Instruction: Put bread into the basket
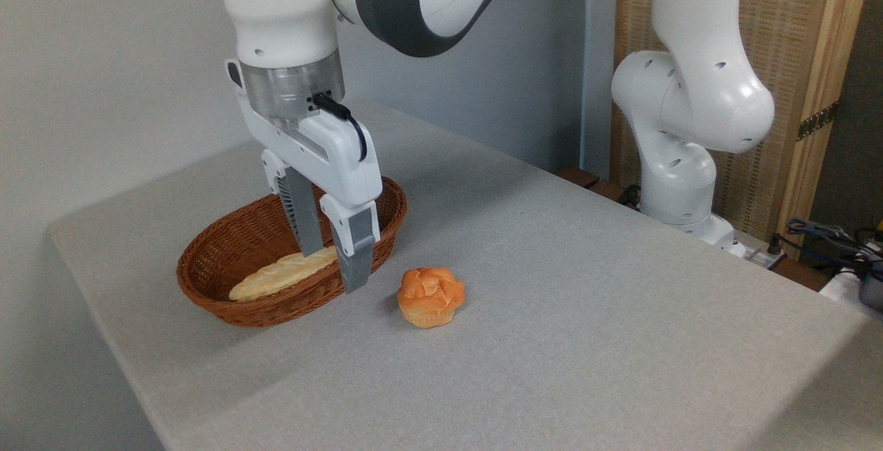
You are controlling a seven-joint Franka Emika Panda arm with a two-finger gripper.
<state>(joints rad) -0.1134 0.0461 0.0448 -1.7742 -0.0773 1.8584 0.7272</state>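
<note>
Nearest the camera, just below the middle of the frame, the round orange bun (431, 296) sits upright on the grey table (586, 313), knotted top up, untouched and apart from everything else. Left of it, at centre left, stands the oval wicker basket (207, 268), already holding 1 long pale braided loaf (283, 274) along its floor. Above the basket's right end hangs the gripper (334, 268), its 2 fingers spread with nothing between them, tips well above the near rim. The step in hand looks like the reach for the bun: the pincer should shift right, centre over the bun, descend so the fingers straddle its paler base, then close gently, since the knotted top may slip. Farther back, at upper right, the arm's white base (679, 182) stands at the table's far edge.
</note>
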